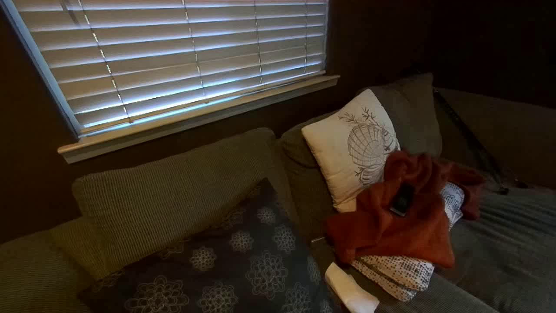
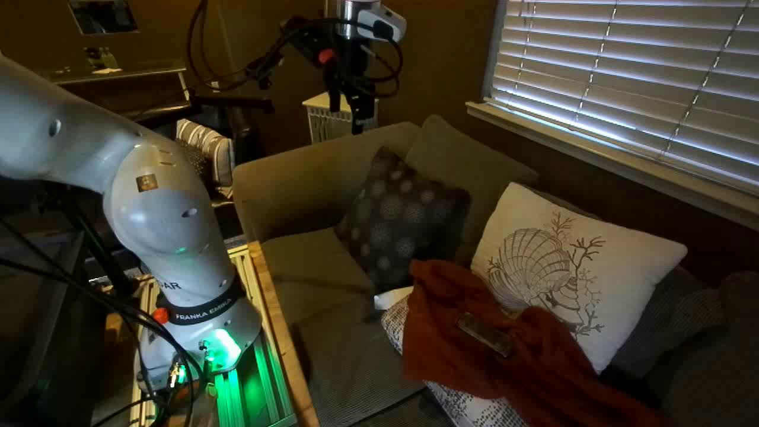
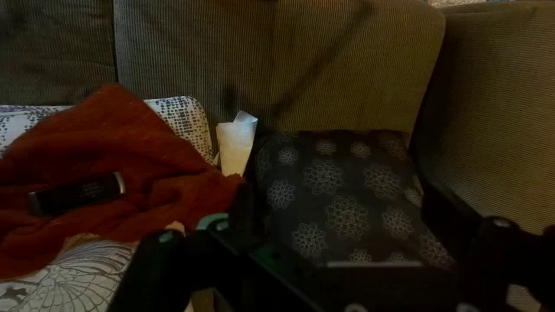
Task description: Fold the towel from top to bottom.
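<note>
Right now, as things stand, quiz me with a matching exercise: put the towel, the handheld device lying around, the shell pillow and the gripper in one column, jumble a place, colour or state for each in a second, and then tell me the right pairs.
Things:
1. towel
2. dark handheld device
3. shell pillow
4. gripper

Places, colours, states:
A. lying on the towel
B. open, holding nothing
C. rust-red and rumpled
D. mostly white

Right pairs: 1-C; 2-A; 3-D; 4-B
</note>
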Robot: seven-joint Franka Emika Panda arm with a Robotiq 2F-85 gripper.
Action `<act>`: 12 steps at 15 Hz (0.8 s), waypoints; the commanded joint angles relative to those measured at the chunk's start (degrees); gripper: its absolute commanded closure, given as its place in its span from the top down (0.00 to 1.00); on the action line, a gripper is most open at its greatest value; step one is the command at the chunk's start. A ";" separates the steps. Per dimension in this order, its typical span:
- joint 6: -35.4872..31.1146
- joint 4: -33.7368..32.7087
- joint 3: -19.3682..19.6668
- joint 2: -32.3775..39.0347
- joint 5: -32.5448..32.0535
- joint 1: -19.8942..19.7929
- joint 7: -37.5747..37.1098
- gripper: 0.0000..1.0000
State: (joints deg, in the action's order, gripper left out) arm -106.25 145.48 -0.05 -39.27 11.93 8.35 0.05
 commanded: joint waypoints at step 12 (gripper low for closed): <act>-3.20 7.24 -0.28 2.96 -1.07 -8.88 -7.09 1.00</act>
State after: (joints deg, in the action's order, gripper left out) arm -106.57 148.96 0.00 -37.76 11.78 2.79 -4.06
